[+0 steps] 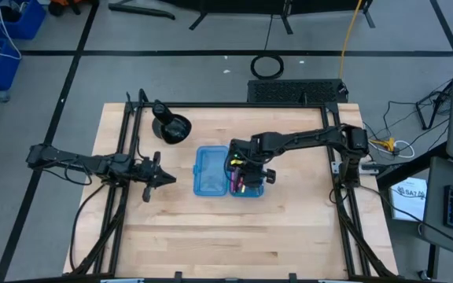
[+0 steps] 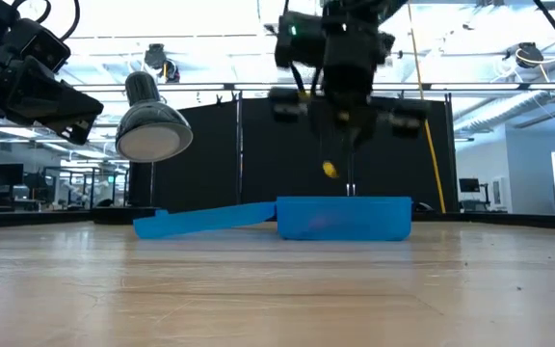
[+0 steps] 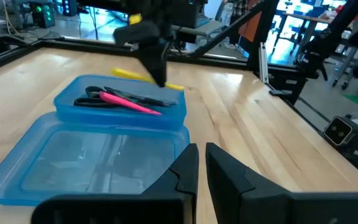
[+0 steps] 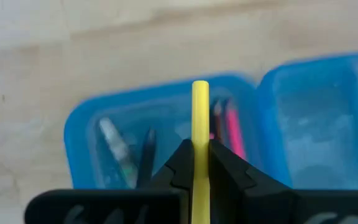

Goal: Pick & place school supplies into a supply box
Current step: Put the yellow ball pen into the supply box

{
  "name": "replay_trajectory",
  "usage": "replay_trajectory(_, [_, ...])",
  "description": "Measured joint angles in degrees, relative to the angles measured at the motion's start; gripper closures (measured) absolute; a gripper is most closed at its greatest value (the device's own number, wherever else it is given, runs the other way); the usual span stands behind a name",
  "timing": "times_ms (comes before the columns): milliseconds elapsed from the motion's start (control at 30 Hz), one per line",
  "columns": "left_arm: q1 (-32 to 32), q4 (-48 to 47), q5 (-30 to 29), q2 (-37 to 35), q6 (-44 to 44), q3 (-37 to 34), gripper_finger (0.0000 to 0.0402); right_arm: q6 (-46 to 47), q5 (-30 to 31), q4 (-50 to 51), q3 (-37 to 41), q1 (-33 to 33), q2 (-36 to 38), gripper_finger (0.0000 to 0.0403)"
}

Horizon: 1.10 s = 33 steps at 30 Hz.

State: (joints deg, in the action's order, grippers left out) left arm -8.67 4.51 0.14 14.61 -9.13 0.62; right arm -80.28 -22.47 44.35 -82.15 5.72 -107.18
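Note:
The supply box lies open mid-table. Its empty half (image 1: 208, 171) is on the left, and the right half (image 1: 250, 189) holds a pink pen (image 3: 132, 102), dark scissors (image 3: 95, 93) and other pens. My right gripper (image 1: 241, 163) hangs over that filled half, shut on a yellow pencil (image 4: 200, 112). In the low view the pencil's end (image 2: 330, 170) shows above the box (image 2: 343, 219). My left gripper (image 3: 199, 163) waits left of the box, shut and holding nothing. My right gripper pinches the yellow pencil partway along its shaft (image 4: 200, 144) between its two fingers, which come from above pointing down. The pencil is lifted clear, roughly level (image 3: 146, 77), over the box's filled half and touching nothing below.
A black round cup-like object (image 1: 171, 126) stands at the far left of the table, behind my left arm (image 1: 93, 163). Bare wood stretches in front of the box toward the near edge (image 1: 234, 244). A black metal frame borders the table (image 1: 124, 157).

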Motion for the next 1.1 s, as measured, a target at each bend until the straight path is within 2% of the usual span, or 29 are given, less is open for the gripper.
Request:
replay_trajectory(200, [0.0,0.0,0.0,0.0,0.7,0.0,0.0371,-2.1,3.6,-8.6,7.3,3.1,0.0,0.0381])
replay_trajectory(367, [0.0,-0.1,0.0,0.0,1.4,0.0,0.0371,-1.8,2.9,-13.9,10.9,6.3,0.1,0.0381])
replay_trajectory(667, [0.0,-1.9,0.0,0.0,1.1,0.0,0.0371,-2.9,3.4,-15.8,14.7,7.0,0.3,0.0379])
replay_trajectory(933, [0.0,-1.8,0.0,0.0,0.1,0.0,0.0371,-2.8,4.9,-15.9,14.7,6.9,0.6,0.0322])
replay_trajectory(1100, [0.0,-1.5,-0.1,0.0,0.1,0.0,0.0371,-1.8,8.5,-15.9,14.7,6.9,0.8,0.0293])
